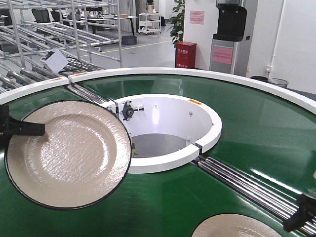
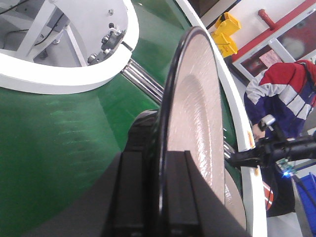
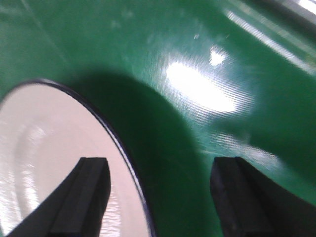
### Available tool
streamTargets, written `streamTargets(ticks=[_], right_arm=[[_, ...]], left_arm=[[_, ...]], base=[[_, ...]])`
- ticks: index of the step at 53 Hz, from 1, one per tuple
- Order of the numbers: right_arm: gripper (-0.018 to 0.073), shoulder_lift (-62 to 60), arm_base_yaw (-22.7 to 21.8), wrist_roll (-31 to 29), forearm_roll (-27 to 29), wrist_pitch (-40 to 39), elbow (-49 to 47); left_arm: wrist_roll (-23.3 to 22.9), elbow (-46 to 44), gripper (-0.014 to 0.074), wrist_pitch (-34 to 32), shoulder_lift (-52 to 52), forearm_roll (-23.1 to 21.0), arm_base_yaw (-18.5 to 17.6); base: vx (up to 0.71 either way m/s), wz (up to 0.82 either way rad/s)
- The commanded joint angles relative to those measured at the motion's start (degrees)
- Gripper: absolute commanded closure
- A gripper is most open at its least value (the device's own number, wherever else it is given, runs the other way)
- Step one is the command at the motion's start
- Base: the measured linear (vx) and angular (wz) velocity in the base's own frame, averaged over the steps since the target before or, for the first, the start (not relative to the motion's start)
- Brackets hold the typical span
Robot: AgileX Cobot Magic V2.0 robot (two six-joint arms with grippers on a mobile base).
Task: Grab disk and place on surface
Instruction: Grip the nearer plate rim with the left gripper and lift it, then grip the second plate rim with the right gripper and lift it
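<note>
While the left gripper (image 2: 160, 168) clamps the disk (image 1: 69, 153) at its black rim, you see little of that claw from the front: one black finger juts in from the left edge of the frame, and the arm behind it is cut off. In the left wrist view the cream disk stands edge-on between the two fingers (image 2: 128, 197), which are closed tight on it, and it hides much of what lies to its right. From the front it fills the left half of the frame, tilted up off the green conveyor belt (image 1: 256, 128), its right edge overlapping the white hub ring (image 1: 197, 111); whether its lower edge touches the belt you cannot tell.

The right gripper (image 3: 160, 165) is spread wide, in a blurred view: one finger hangs over the second disk (image 3: 44, 148), the other over bare belt, the dark rim running between them. In the front view that second disk is cut off by the bottom edge, and only a scrap of the right claw shows at lower right, beside the steel rollers (image 1: 247, 185). Open belt fills the right half there, bounded by the white outer rim (image 1: 197, 74).
</note>
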Motion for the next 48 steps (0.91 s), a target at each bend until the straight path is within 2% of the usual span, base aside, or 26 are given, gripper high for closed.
streamTargets(ticks=[1,9,19,29,43,48], right_arm=[[0.0071,-0.74,1.61,-1.36,0.46,0.31,-1.61],[0.0071,0.78,3.44,-2.77,0.46,0.70,-1.61],[0.0071,0.92,3.53,-3.00,0.42,0.86,-1.61],[0.0071,0.96,3.78,-3.05,2.96,1.88,-1.61],[0.0074,0.96,11.54,-3.82,1.29,0.52,-1.61],[0.0136,0.96,13.35,-1.96,-0.40,-1.09,-1.61]], left_arm=[[-2.22,-1.99,0.0605,-0.09,-2.92,-8.80,0.06],[-3.57,-1.99,0.0605,-1.53,-2.92,-8.70,0.06],[-3.62,-1.94,0.0605,-1.25,-2.23,-8.59,0.06],[-3.62,-1.94,0.0605,-1.25,-2.25,-8.32,0.06],[-3.62,-1.94,0.0605,-1.25,-2.25,-8.26,0.06],[-3.62,-1.94,0.0605,-1.02,-2.25,-8.26,0.06]], base=[[0.00,0.00],[0.00,0.00],[0.00,0.00],[0.00,0.00],[0.00,0.00],[0.00,0.00]])
